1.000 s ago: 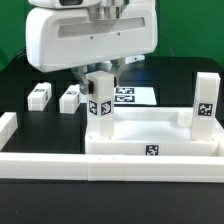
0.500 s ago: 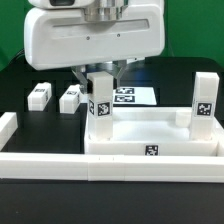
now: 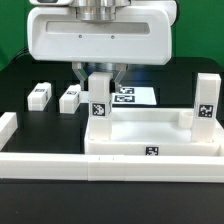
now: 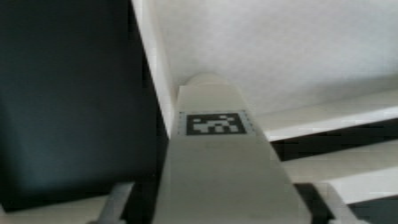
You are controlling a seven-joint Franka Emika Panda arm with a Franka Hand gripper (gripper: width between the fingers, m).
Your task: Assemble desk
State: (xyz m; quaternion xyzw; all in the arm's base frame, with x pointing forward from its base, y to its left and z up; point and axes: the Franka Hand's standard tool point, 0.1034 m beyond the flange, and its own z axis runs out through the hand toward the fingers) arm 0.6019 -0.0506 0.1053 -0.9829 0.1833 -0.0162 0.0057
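1. Pincer [image 3: 99,74]: clenched on the held leg [image 3: 100,98], one finger on each side of its upper part.
2. Held leg: white and upright, tag facing the exterior view, hanging straight below the pincer. In the wrist view the held leg [image 4: 217,150] runs out between the fingers.
3. Tabletop [image 3: 150,135]: the held leg's lower end is at its near corner on the exterior view's left; contact cannot be told.
4. Second leg [image 3: 204,100]: upright at the tabletop's other near corner.
5. Nearer loose leg [image 3: 70,98] and farther loose leg [image 3: 40,95]: lying on the worktop [image 3: 18,95], apart from the pincer.

The gripper [image 3: 98,74] hangs straight down under the wide white wrist [image 3: 60,42]. Its two grey fingers [image 3: 78,72] are vertical, closed against the white leg [image 3: 100,100] between them.
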